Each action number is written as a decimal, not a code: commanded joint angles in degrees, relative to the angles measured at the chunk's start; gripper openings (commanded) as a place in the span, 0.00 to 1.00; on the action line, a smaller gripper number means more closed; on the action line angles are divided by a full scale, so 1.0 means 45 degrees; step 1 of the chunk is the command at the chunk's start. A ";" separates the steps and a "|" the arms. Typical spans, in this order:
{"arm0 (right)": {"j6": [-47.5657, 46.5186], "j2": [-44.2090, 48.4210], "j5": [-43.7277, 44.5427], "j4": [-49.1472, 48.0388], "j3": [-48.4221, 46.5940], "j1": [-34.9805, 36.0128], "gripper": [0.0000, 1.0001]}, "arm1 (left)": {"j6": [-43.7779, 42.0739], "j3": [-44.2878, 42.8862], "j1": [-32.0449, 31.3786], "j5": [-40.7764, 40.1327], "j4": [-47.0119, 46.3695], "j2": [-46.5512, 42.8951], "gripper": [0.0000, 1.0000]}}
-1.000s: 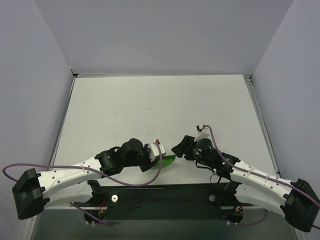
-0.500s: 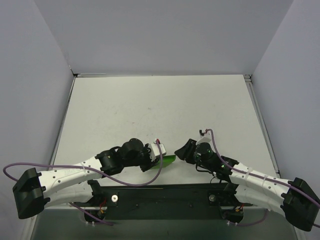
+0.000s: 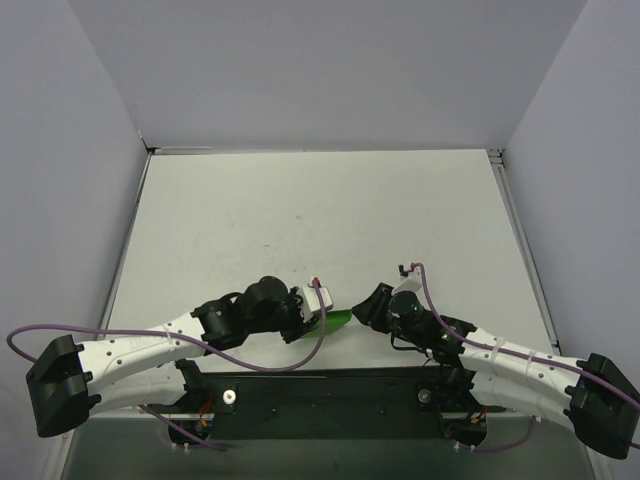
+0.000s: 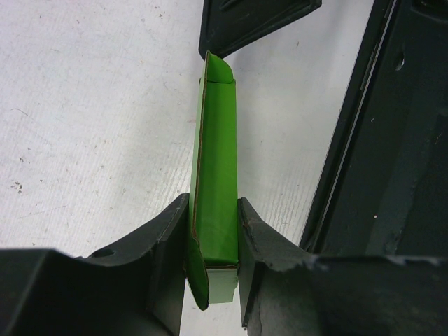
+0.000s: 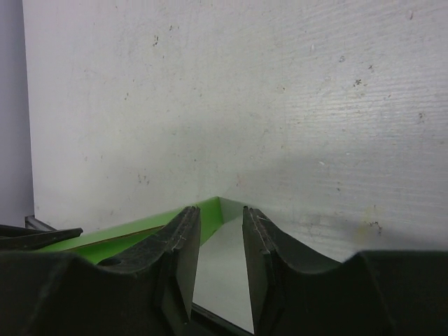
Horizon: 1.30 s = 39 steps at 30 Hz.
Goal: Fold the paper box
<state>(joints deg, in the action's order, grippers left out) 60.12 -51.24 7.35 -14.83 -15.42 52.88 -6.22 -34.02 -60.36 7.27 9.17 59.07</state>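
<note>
1. The left gripper (image 4: 213, 238) was clamped on the paper box (image 4: 213, 161), one finger flat on each long side, right at the box's left end. A solid pinch, no daylight either side.
2. The right gripper (image 5: 215, 245) sat with its jaws a narrow gap apart, nothing filling that gap. The green end flap (image 4: 215, 66) was right at its tips, not clearly pinched.
3. From above, the box (image 3: 338, 320) was strung between the two grippers, low over the near middle of the table (image 3: 300, 220).
4. My read on handling: thin card, very light, so weight was no issue. It looked stiff along its creases but soft across the panels, and a hard squeeze would likely crush it flat.
5. The surface looked smooth, so a light grip could let it slide or twist.
6. The best hold, I'd judge, was what the left gripper had: across the folded walls near a corner, where creases give support.
7. The rounded end flap was the free part to work, and should be pushed near its hinge line, not at the floppy tip.
</note>
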 commanded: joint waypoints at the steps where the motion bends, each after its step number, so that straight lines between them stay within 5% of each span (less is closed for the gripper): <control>1: 0.0293 0.0566 0.0612 0.0229 -0.0089 -0.0267 0.34 | 0.0093 -0.0213 -0.0083 -0.0111 0.0521 0.0194 0.00; 22: 0.0508 0.0372 0.1080 -0.0513 -0.0421 0.0436 0.50 | 0.0093 -0.0214 -0.0122 -0.0150 0.0580 0.0272 0.00; 39: 0.1327 -0.0233 0.1217 -0.0513 -0.0050 0.1372 0.29 | 0.0210 -0.0311 -0.0142 -0.0287 0.0619 0.0448 0.00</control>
<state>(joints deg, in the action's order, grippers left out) 64.49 -50.48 12.56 -17.43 -15.44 57.08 -6.07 -34.61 -60.55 7.03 9.23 59.77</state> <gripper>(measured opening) 0.316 0.382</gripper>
